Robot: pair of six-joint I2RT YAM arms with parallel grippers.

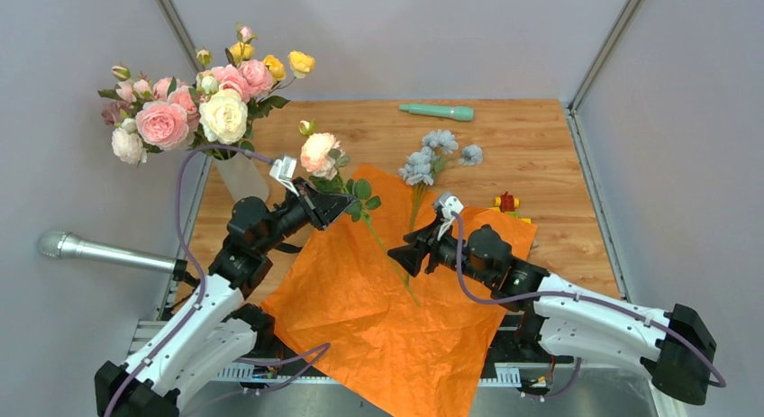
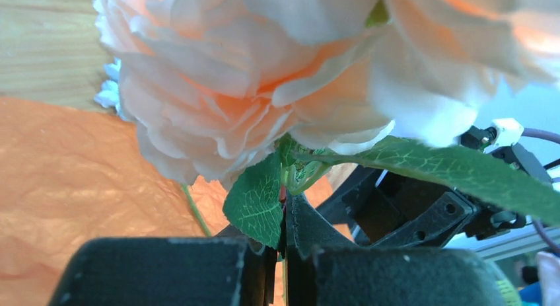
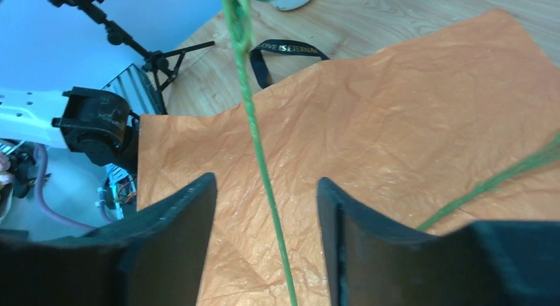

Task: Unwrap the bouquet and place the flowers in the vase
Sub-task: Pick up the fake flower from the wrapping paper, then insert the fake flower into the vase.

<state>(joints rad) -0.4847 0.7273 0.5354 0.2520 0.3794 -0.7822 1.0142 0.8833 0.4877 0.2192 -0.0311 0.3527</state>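
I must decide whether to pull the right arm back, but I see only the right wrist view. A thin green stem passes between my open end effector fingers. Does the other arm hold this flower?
Observer: Yes. The left end effector is shut on that green stem, directly under its large peach fabric bloom.
Operator: Where should the flower go?
Observer: The tall off-white cylindrical vase stands at the far left of the wooden table; pink, white and yellow blooms already fill it.
Operator: Does any flower remain?
Observer: A pale blue flower spray lies beyond the orange paper sheet, its stem reaching onto it.
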